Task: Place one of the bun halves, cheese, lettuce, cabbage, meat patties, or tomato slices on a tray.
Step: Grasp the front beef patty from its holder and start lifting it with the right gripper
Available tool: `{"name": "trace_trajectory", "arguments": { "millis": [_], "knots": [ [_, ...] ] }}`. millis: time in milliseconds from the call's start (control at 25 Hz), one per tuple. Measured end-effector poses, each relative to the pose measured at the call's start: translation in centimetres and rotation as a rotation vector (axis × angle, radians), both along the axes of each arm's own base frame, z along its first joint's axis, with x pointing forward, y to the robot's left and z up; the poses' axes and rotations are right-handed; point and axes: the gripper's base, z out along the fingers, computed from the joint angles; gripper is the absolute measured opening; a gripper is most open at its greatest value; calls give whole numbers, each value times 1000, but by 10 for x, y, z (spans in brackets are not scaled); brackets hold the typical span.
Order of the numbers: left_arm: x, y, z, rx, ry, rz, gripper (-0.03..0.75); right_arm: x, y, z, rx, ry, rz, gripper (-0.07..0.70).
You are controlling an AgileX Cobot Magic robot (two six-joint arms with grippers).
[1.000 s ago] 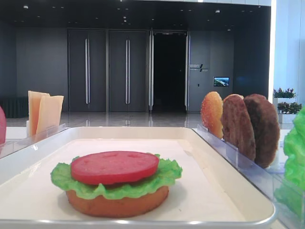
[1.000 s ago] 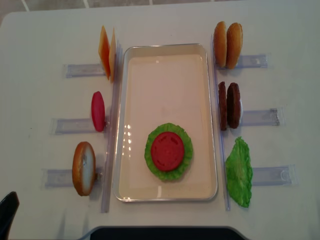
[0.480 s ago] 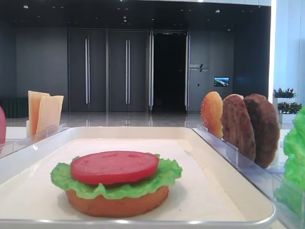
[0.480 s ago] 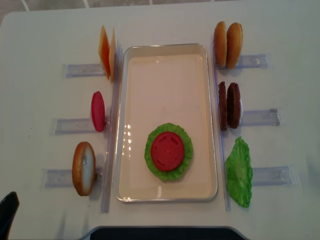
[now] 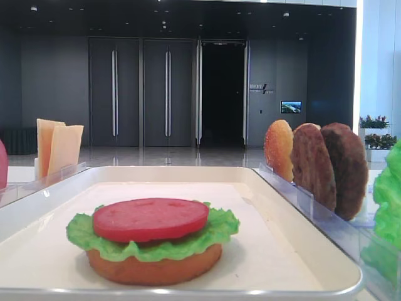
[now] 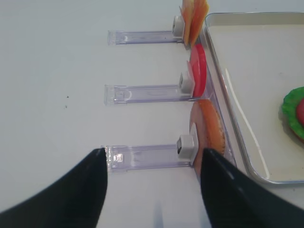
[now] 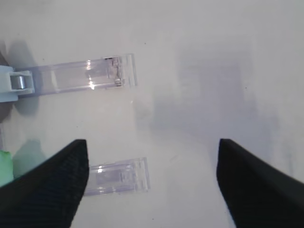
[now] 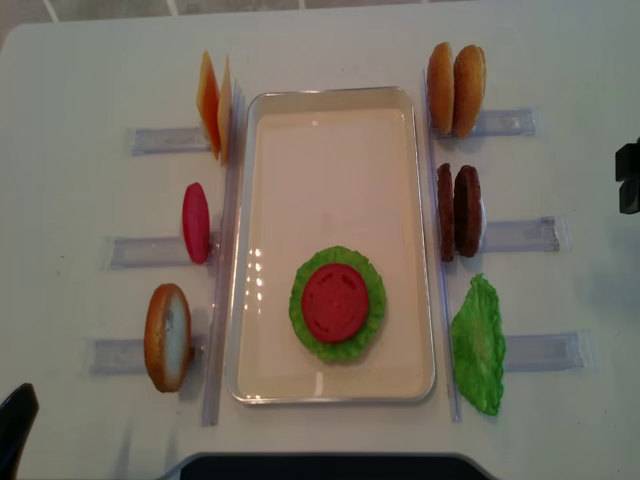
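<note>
On the off-white tray (image 8: 330,94) lies a stack: a bun half (image 5: 153,268) at the bottom, lettuce (image 8: 372,312) on it, a tomato slice (image 8: 335,302) on top. My right gripper (image 7: 152,190) is open and empty over bare table beside clear racks (image 7: 90,76); a green lettuce edge (image 7: 4,167) shows at its left. A dark part of the right arm (image 8: 628,178) sits at the right edge, level with the meat patties (image 8: 457,211). My left gripper (image 6: 152,190) is open and empty, just short of the rack with a bun half (image 6: 209,133).
Left racks hold cheese (image 8: 215,105), a tomato slice (image 8: 196,222) and a bun half (image 8: 167,336). Right racks hold two bun halves (image 8: 455,90), the patties and a lettuce leaf (image 8: 478,345). Long clear rails (image 8: 222,300) run along both sides of the tray.
A dark part of the right arm has come into the overhead view at the right edge. The food and the tray have not moved.
</note>
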Motion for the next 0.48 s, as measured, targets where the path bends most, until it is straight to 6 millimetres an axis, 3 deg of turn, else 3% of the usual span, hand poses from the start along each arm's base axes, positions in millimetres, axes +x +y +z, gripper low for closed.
{"name": "trace_trajectory", "arguments": {
  "millis": [280, 480],
  "knots": [
    [0, 0, 0, 0, 0, 0, 471, 9, -1, 4, -8, -77, -14, 557],
    [0, 0, 0, -1, 1, -1, 471, 27, -1, 3, -9, -62, -14, 557]
  ]
}}
